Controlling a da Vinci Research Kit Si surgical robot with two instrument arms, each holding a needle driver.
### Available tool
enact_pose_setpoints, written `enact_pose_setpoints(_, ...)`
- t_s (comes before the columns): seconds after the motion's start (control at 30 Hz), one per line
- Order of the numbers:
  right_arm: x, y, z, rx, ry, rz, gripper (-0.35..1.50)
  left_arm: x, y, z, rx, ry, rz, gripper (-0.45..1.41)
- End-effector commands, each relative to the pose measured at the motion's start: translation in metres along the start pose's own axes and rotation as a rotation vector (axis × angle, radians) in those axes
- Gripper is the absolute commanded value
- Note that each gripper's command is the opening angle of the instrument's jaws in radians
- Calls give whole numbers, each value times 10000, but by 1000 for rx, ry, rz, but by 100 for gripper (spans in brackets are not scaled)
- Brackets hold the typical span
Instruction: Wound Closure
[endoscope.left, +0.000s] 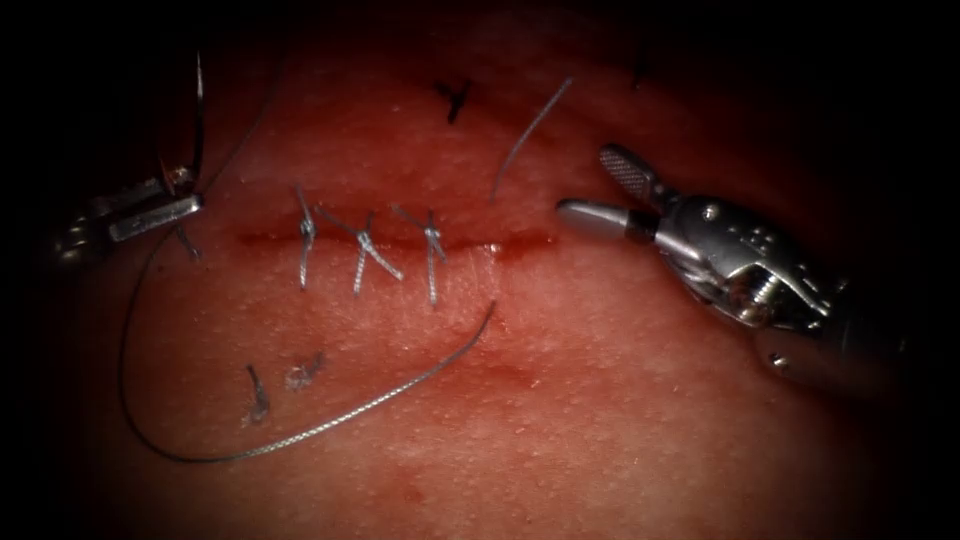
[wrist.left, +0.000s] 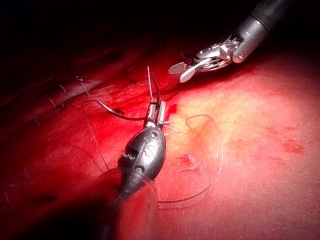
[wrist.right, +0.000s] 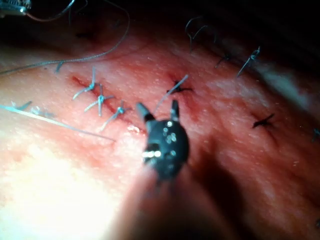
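At far left, left gripper apparently clamps needle; right gripper open, empty.

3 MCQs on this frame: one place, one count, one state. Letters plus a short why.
1. Where is the needle? A in the left tool B in the right tool C lying on the tissue
2. How many stitches cross the cut? A one B three C six
3. The right tool jaws are: A shut on thread B shut on tissue C open, holding nothing

1 A: the left tool, left of the cut, grips the needle clear of the tissue.
2 B: three stitches sit side by side.
3 C: its jaws are spread, off the thread.
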Motion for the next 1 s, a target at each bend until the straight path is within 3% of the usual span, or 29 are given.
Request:
enact_pose_setpoints(0.03, 3, 2, 26, 22, 7, 43, 104, -3, -1, 9, 0, 0, 2, -45)
enact_pose_setpoints(0.1, 2, 6, 46, 31, 12, 105, 113, -3, 0, 9, 0, 0, -4, -45)
enact_pose_setpoints(0.4, 11, 13, 83, 4, 7, 129, 113, -4, -1, 9, 0, 0, -4, -45)
enact_pose_setpoints(0.47, 12, 14, 85, 3, 8, 130, 109, -4, -1, 8, -3, -2, -4, -45)
enact_pose_setpoints(0.5, 12, 15, 86, 3, 5, 130, 99, -4, -1, 8, -3, -2, -4, -45)
enact_pose_setpoints(0.57, 12, 14, 85, -2, 8, 130, 72, -4, -1, 8, -3, -2, -4, -45)
enact_pose_setpoints(0.6, 12, 14, 84, -2, 8, 130, 69, -4, -1, 8, -3, -2, -4, -45)
enact_pose_setpoints(0.7, 9, 10, 80, 5, 7, 128, 99, -3, -1, 8, -3, -2, -4, -45)
enact_pose_setpoints(0.77, 5, 7, 73, 13, 5, 126, 108, -3, -1, 8, -3, -2, -4, -45)
enact_pose_setpoints(1.0, -1, -2, 36, 49, -6, 121, 101, -3, -1, 8, -3, -2, -4, -45)
